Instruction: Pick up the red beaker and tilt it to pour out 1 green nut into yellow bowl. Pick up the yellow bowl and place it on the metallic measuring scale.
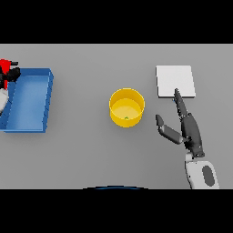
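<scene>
1. Your bowl (pixel 127 108) sits mid-bench with a green nut (pixel 126 119) already inside; it looks light, stiff and smooth-walled.
2. Take it across the rim or wall, kept level.
3. Right hand (pixel 189 129) waits just beside it, fingers spread wide, holding nothing.
4. The scale (pixel 175 81) lies near, behind that hand.
5. Left hand (pixel 10 75) grips the beaker (pixel 4 65) over the blue tray (pixel 48 98).

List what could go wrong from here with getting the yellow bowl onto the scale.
1. The right hand is open beside the yellow bowl, not yet touching it; a sideways approach might push the bowl rather than grip it.
2. The green nut lies loose inside; tilting during the lift could spill it.
3. The scale sits just behind the hand, so the fingers may knock it.
</scene>
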You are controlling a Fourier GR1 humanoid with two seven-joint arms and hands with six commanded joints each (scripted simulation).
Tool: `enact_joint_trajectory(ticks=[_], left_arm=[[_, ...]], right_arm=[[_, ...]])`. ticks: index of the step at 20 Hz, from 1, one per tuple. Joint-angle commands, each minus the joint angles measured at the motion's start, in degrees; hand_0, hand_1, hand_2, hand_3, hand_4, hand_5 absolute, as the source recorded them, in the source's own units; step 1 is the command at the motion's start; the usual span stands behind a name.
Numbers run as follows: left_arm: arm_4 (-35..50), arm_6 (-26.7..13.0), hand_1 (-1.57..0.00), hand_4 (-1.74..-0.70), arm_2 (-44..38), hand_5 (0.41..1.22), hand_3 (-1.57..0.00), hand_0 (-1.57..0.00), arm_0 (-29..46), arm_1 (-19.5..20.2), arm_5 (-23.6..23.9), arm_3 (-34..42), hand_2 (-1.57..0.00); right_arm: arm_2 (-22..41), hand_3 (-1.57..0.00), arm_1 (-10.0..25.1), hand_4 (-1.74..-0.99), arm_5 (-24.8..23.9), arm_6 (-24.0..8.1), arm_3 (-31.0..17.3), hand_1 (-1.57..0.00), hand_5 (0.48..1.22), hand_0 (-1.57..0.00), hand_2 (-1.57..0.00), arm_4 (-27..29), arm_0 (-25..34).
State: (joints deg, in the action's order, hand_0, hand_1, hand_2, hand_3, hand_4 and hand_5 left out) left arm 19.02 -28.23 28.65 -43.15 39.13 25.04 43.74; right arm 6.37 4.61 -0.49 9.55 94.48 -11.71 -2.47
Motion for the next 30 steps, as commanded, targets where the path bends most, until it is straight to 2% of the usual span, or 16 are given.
enact_joint_trajectory(ticks=[1, 2, 3, 4, 5, 6, 7, 8, 10, 14, 18, 21, 23, 25, 28, 30], left_arm=[[0.8, -2.2, -1.57, -1.73, 1.0, 0.955, -1.37, -1.57, 1.7, 1.5, -0.7, 4.1, -1.57], [1.7, -3.7, -1.57, -1.66, 2.2, 0.888, -1.41, -1.57, 3.4, 3.5, -1.6, 8.6, -1.57], [3.0, -3.8, -1.57, -1.49, 2.6, 0.827, -1.37, -1.57, 5.1, 5.0, -2.1, 12.3, -1.57], [3.0, -3.3, -1.54, -1.31, 3.8, 0.774, -1.24, -1.57, 6.6, 6.8, -3.6, 15.7, -1.49], [3.5, -2.4, -1.38, -1.15, 4.5, 0.74, -1.1, -1.5, 7.2, 8.1, -5.6, 17.8, -1.31], [5.1, -0.3, -1.1, -1.03, 4.2, 0.714, -0.88, -1.25, 8.8, 9.1, -8.4, 19.9, -1.05], [6.3, -0.7, -0.88, -0.93, 4.0, 0.697, -0.71, -1.0, 9.1, 9.9, -10.5, 20.8, -0.84], [7.2, -0.5, -0.71, -0.87, 3.8, 0.682, -0.57, -0.8, 9.6, 10.6, -12.1, 21.7, -0.67], [5.7, -1.7, -0.45, -0.78, 5.7, 0.656, -0.36, -0.51, 10.1, 12.0, -13.4, 23.2, -0.43], [2.7, -1.0, -0.18, -0.73, 7.1, 0.647, -0.15, -0.21, 8.3, 10.0, -12.8, 19.3, -0.18], [0.8, -0.2, -0.07, -0.7, 7.2, 0.653, -0.06, -0.09, 7.3, 9.5, -10.2, 18.5, -0.07], [1.1, 3.5, -0.04, -0.71, 5.8, 0.674, -0.03, -0.04, 8.6, 9.9, -8.2, 19.2, -0.04], [1.2, 3.6, -0.02, -0.71, 5.7, 0.685, -0.02, -0.03, 8.4, 9.5, -7.7, 19.2, -0.02], [0.9, 3.8, -0.01, -0.71, 6.1, 0.683, -0.01, -0.02, 8.9, 9.6, -7.3, 20.2, -0.01], [1.8, 4.8, -0.01, -0.72, 5.6, 0.667, -0.01, -0.01, 8.5, 8.8, -7.6, 19.9, -0.01], [2.3, 5.2, 0.0, -0.72, 5.2, 0.665, 0.0, 0.0, 9.0, 8.9, -7.6, 20.1, 0.0]], right_arm=[[-0.1, 0.0, 0.4, -1.168, 0.5, 0.2, 0.5, 0.0, 0.679, 0.0, 0.0, 0.4, -0.5], [0.2, 0.0, 0.3, -1.165, 0.5, 0.3, 0.0, 0.0, 0.678, 0.0, 0.0, 0.1, -0.3], [0.0, 0.0, 0.3, -1.165, 0.2, 0.2, -0.4, 0.0, 0.675, 0.0, 0.0, -0.2, -0.1], [0.1, 0.0, 0.3, -1.163, -0.1, -0.3, -0.4, 0.0, 0.671, 0.0, 0.0, -0.6, -0.1], [0.1, 0.0, 0.2, -1.159, -0.5, -0.5, -0.1, 0.0, 0.669, 0.0, 0.0, -0.8, 0.0], [0.0, 0.0, 0.2, -1.161, -0.6, -0.2, -0.4, 0.0, 0.669, 0.0, 0.0, -0.8, 0.1], [0.2, 0.0, 0.2, -1.162, -0.4, 0.1, -0.2, 0.0, 0.671, 0.0, 0.0, -0.7, -0.3], [0.2, 0.0, 0.0, -1.156, -0.2, 0.4, -0.2, 0.0, 0.673, 0.0, 0.0, -0.2, -0.6], [-0.1, 0.0, 0.1, -1.147, -0.7, 0.0, -0.2, 0.0, 0.68, 0.0, 0.0, -0.5, 0.5], [0.2, 0.0, 0.7, -1.16, 0.3, -0.3, 0.3, 0.0, 0.688, 0.0, 0.0, -0.3, 0.1], [0.3, 0.0, 0.4, -1.178, -0.5, -1.8, -0.3, 0.0, 0.679, 0.0, 0.0, -1.2, 0.9], [2.7, 0.0, 1.3, -1.146, -0.7, -2.3, 0.5, 0.0, 0.691, 0.0, 0.0, -5.4, 0.7], [3.8, 0.0, 4.1, -1.137, 2.2, -1.3, 0.3, 0.0, 0.717, 0.0, 0.0, -6.5, 2.4], [5.7, 0.0, 8.1, -1.172, 5.7, -1.9, -0.1, 0.0, 0.728, 0.0, 0.0, -9.3, 5.5], [10.9, 0.0, 14.1, -1.216, 9.5, -4.7, -1.8, 0.0, 0.704, 0.0, 0.0, -18.6, 11.9], [14.7, 0.0, 16.7, -1.222, 12.1, -3.5, -3.4, 0.0, 0.701, 0.0, 0.0, -23.4, 16.8]])
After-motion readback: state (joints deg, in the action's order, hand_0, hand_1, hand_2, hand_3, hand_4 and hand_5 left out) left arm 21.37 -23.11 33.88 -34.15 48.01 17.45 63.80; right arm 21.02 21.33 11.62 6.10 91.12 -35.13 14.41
